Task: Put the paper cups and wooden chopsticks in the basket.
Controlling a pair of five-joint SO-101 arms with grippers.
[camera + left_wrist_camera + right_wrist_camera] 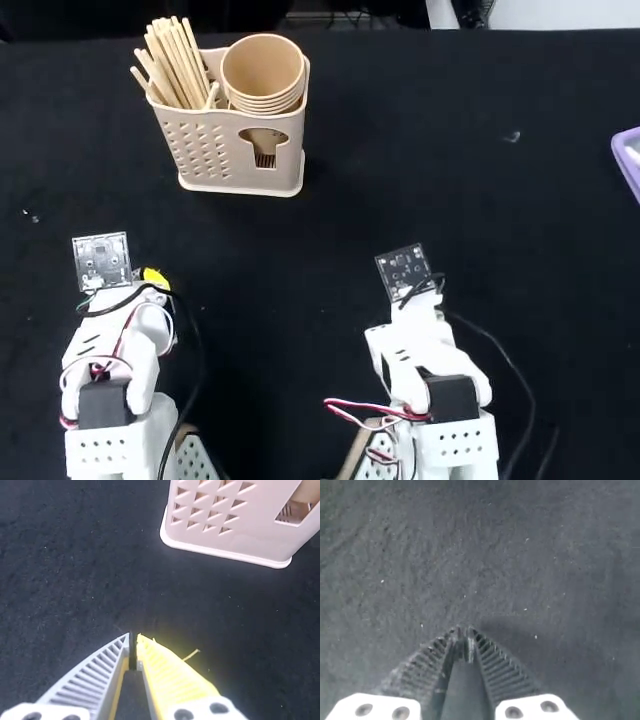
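A beige perforated basket [238, 150] stands at the back left of the black table. A stack of paper cups [263, 72] fills its right half and a bundle of wooden chopsticks [172, 62] leans in its left half. The basket's lower wall [235, 522] shows in the left wrist view. My left gripper [133, 639], with one grey and one yellow finger, is shut and holds nothing, low over the cloth near the front left. My right gripper [464, 632], with black fingers, is shut and holds nothing near the front centre. In the high view both arms [115, 330] [420, 340] sit folded back at the front edge.
A purple container edge [628, 160] pokes in at the right side of the table. A black cloth [420, 180] covers the whole surface between the arms and the basket.
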